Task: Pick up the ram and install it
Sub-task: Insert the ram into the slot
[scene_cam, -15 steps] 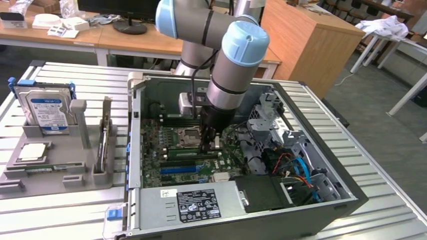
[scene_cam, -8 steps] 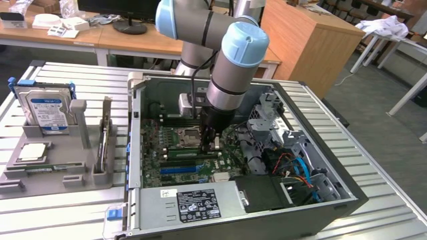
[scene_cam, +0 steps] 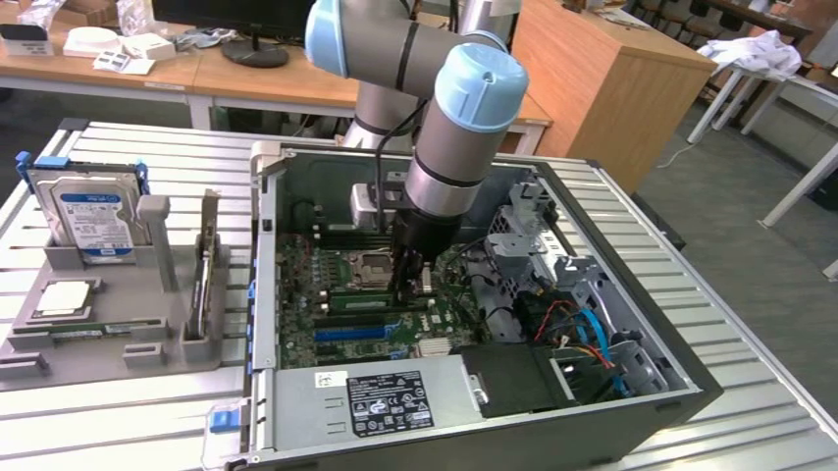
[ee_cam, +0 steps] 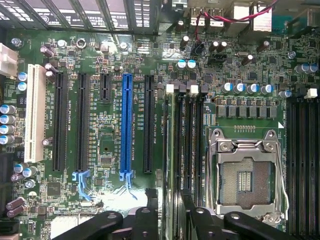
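Down inside the open computer case (scene_cam: 661,404), the arm's jaws are part open around the ram (ee_cam: 172,150) — seen edge-on, it lines up with the black memory slots (ee_cam: 194,142), between the blue expansion slot (ee_cam: 126,125) and the processor socket (ee_cam: 245,175).

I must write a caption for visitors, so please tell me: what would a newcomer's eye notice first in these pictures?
First, the big arm with pale blue joints, reaching into the open computer case in the exterior view's middle. Then the bright blue slot on the green board, with the ram edge-on among black slots near it. A hard drive stands upright at the exterior view's left.
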Available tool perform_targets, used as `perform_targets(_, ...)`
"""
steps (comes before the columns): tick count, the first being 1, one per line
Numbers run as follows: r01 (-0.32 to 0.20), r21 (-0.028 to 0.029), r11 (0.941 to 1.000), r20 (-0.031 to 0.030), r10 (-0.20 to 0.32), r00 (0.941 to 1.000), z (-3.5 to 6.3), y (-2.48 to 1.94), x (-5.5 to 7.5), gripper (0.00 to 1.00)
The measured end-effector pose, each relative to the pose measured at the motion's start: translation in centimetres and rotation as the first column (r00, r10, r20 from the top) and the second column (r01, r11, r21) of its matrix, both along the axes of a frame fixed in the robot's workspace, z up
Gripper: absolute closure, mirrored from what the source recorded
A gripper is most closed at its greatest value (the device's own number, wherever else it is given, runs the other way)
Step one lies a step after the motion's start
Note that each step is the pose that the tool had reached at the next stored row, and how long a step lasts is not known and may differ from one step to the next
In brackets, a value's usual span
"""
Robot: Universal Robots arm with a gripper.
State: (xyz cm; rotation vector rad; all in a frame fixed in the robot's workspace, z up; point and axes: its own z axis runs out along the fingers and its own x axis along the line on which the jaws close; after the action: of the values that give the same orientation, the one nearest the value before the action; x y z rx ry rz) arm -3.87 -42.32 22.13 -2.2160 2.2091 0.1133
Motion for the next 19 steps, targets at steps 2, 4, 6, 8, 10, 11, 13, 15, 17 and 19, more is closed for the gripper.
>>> perform_targets(2, 0.000, 0.0000, 1.0000, 0.0000, 0.000, 1.0000, 0.00, 0.00, 0.0, 0.69)
perform_targets(4, 0.000, -0.0004, 1.0000, -0.0002, 0.000, 1.0000, 0.07, -0.01, 0.0, 0.69)
perform_targets(6, 0.000, -0.0007, 1.0000, -0.0001, 0.000, 1.0000, 0.38, 0.00, 0.0, 0.69)
perform_targets(8, 0.000, -0.0013, 1.0000, 0.0000, 0.000, 1.0000, 0.86, 0.00, 0.0, 0.69)
perform_targets(10, 0.000, -0.0016, 1.0000, 0.0000, 0.000, 1.0000, 1.46, 0.00, 0.0, 0.69)
perform_targets(11, 0.000, -0.0016, 1.0000, 0.0000, 0.000, 1.0000, 1.80, 0.00, 0.0, 0.69)
perform_targets(13, 0.000, -0.0019, 1.0000, 0.0000, 0.000, 1.0000, 2.51, 0.00, 0.0, 0.69)
perform_targets(15, 0.000, -0.0023, 1.0000, 0.0000, 0.000, 1.0000, 3.31, 0.00, 0.0, 0.69)
perform_targets(17, 0.000, -0.0026, 1.0000, 0.0000, 0.000, 1.0000, 4.14, 0.00, 0.0, 0.69)
perform_targets(19, 0.000, -0.0029, 1.0000, 0.0000, 0.000, 1.0000, 5.03, 0.00, 0.0, 0.69)
